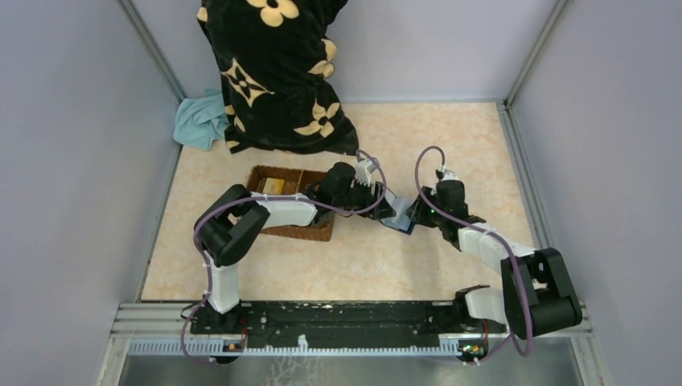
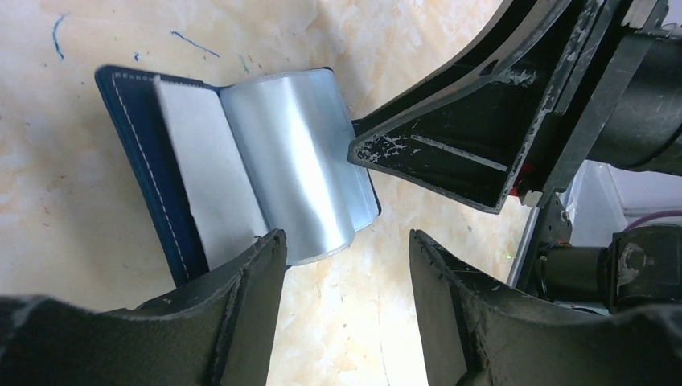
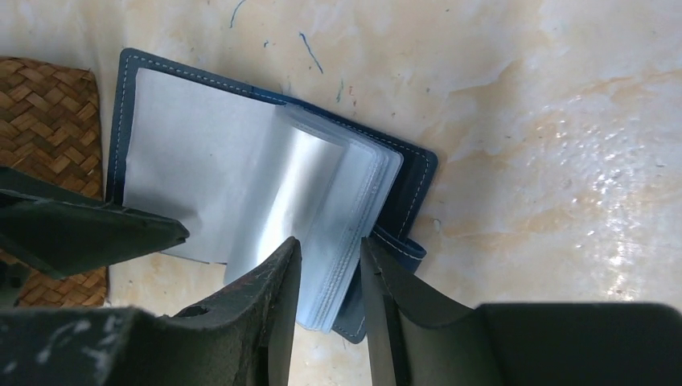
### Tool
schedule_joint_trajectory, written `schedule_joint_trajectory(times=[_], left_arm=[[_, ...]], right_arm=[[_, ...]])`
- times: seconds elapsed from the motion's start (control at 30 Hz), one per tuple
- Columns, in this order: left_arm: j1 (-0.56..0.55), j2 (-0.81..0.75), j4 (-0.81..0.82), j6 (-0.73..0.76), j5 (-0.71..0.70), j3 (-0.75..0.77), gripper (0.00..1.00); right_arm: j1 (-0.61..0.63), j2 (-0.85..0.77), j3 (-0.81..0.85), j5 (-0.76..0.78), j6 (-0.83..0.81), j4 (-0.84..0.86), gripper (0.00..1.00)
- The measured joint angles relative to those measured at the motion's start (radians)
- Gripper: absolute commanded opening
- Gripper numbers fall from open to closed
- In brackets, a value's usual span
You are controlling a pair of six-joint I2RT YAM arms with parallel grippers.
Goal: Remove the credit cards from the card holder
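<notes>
The navy card holder (image 1: 400, 218) lies open on the table between both grippers. Its pale inner page and clear sleeves show in the left wrist view (image 2: 241, 161) and the right wrist view (image 3: 201, 153). My right gripper (image 3: 330, 245) is part open over the sleeve stack and right cover at the holder's near edge. My left gripper (image 2: 346, 241) is open, with one finger (image 2: 253, 273) over the left page and bare table between the fingers. No card shows in the sleeves. A yellowish card (image 1: 273, 186) lies in the wicker basket.
The brown wicker basket (image 1: 259, 171) stands just left of the holder, partly under my left arm; its corner shows in the right wrist view (image 3: 48, 121). A black flower-patterned pillow (image 1: 273, 72) and a teal cloth (image 1: 201, 121) lie at the back left. Grey walls enclose the table.
</notes>
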Motion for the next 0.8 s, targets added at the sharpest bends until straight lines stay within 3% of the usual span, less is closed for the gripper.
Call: schedule_joint_trajectory(times=[0.63, 0.8], left_arm=[[0.011, 0.022, 0.020, 0.008, -0.003, -0.055, 0.63], [0.014, 0.035, 0.068, 0.008, -0.008, -0.084, 0.63]], right_arm=[[0.000, 0.108, -0.018, -0.075, 0.049, 0.159, 0.31], [0.000, 0.122, -0.018, -0.079, 0.055, 0.171, 0.08]])
